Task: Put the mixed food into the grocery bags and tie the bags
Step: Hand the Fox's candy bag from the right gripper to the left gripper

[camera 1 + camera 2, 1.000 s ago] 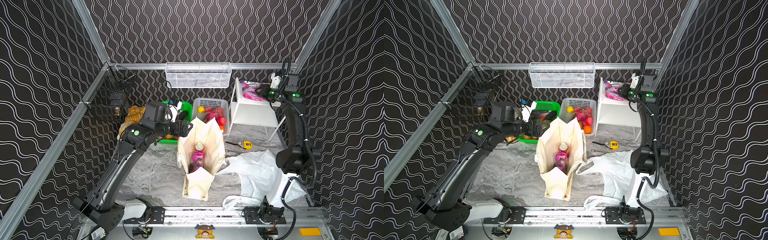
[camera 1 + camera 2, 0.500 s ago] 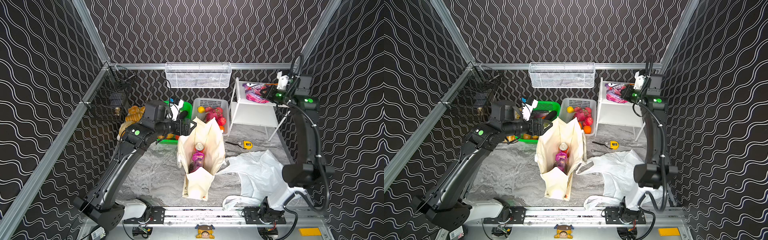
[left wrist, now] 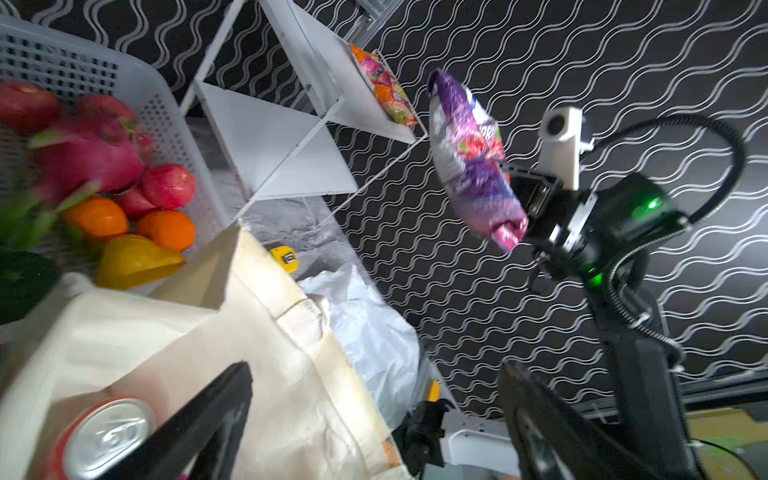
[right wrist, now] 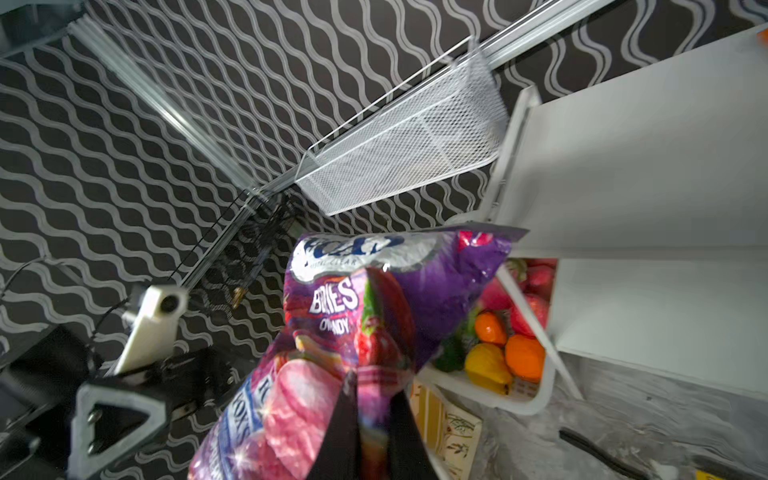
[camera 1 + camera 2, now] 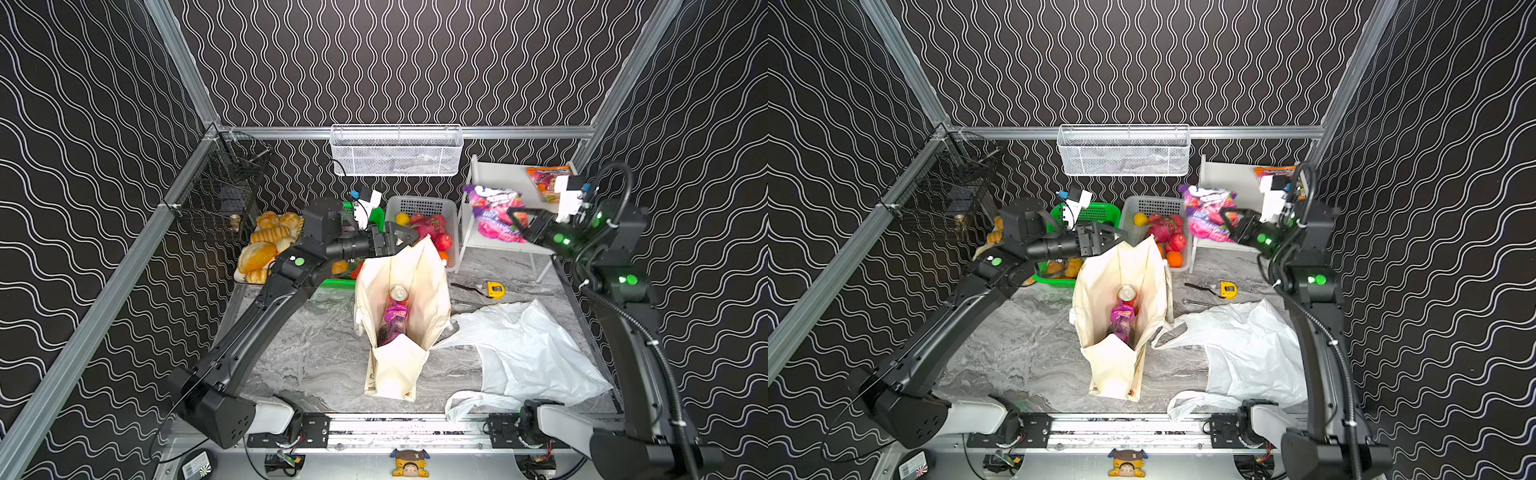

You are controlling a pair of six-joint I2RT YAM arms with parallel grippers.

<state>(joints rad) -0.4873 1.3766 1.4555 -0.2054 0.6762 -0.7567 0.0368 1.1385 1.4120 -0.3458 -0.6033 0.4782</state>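
Wavy walls (image 5: pixel 374 62), right claw (image 5: pixel 517 222) aloft, gripping packet (image 5: pixel 490 205)

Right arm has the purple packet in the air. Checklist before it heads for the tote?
1. Grip: right gripper shut on one end of the held purple packet: ok.
2. Lift: packet clear of the white shelf: ok.
3. Target: tote upright, mouth open: ok.
4. Room: space above the red can and packed purple packet: ok.
5. Support: left gripper open at the tote's rear rim; contact: cannot tell.
6. Drop path clear of left gripper: cannot tell.
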